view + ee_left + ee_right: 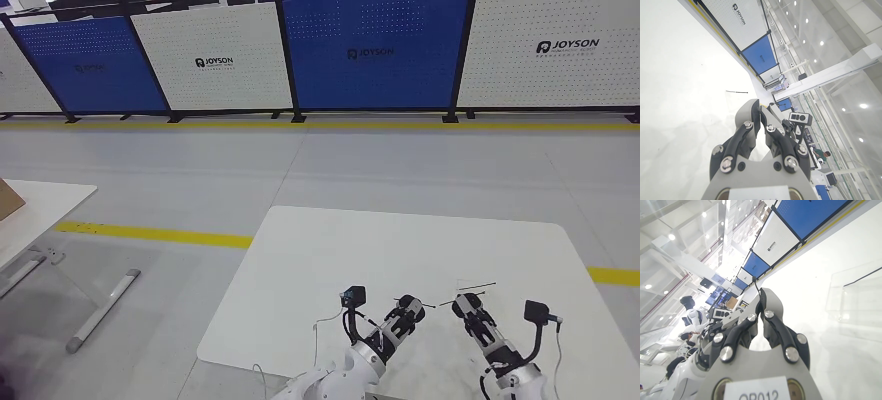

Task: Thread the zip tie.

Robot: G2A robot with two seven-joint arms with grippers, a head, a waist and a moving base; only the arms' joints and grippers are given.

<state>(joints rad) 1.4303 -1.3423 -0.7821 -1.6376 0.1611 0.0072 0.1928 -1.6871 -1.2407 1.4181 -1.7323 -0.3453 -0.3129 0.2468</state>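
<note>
Right gripper [761,292]: fingers clamped on a thin black zip tie [755,283]. The strap runs up between the pads and the square head sticks out just past the fingertips.

Left gripper [759,104]: fingers pressed together. We see a small dark nub at the tips but cannot tell if it is pinching anything.

From the top view the two sets of fingertips face each other, near but apart, over the flat white table [400,250], with a thin black line in the gap between them.

Shallow clear plastic tray [831,294] sits on the table beyond the right fingertips. It holds a second black zip tie [863,275], lying straight, well apart from both sets of fingers.
</note>
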